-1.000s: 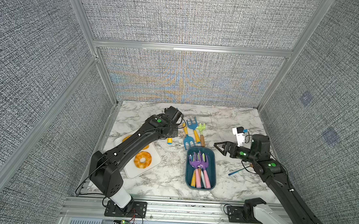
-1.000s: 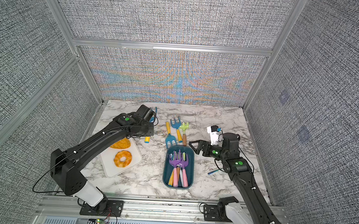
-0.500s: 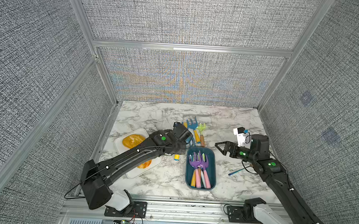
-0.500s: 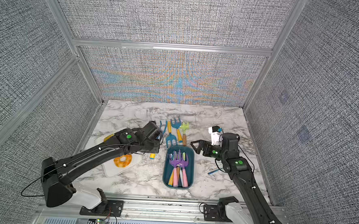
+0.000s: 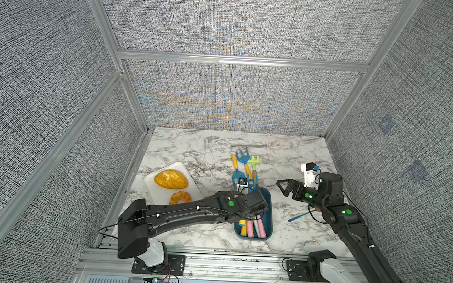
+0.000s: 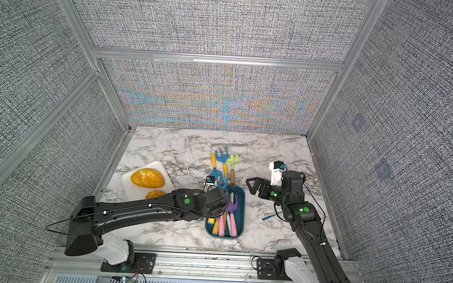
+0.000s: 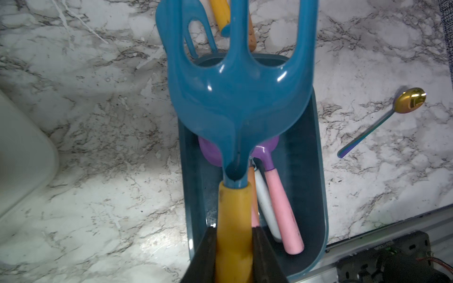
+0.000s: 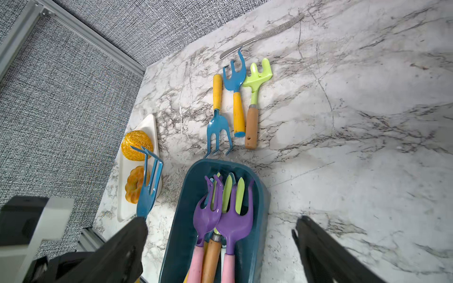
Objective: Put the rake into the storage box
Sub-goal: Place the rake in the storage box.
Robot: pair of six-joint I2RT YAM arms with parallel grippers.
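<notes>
Two jaws of the left gripper point(image 7: 234, 236) pinch the rake point(image 7: 240, 103) by its yellow handle. Its blue head points straight ahead of them, lengthwise above the storage box point(image 7: 317, 171) below. The right gripper point(image 5: 282, 187) gapes empty, farther off.

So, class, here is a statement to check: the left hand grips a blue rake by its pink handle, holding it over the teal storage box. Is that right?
Not quite. The left wrist view shows that the handle is yellow, not pink. The rest stands: the left hand grips the blue rake by it, holding it over the teal storage box.
</notes>
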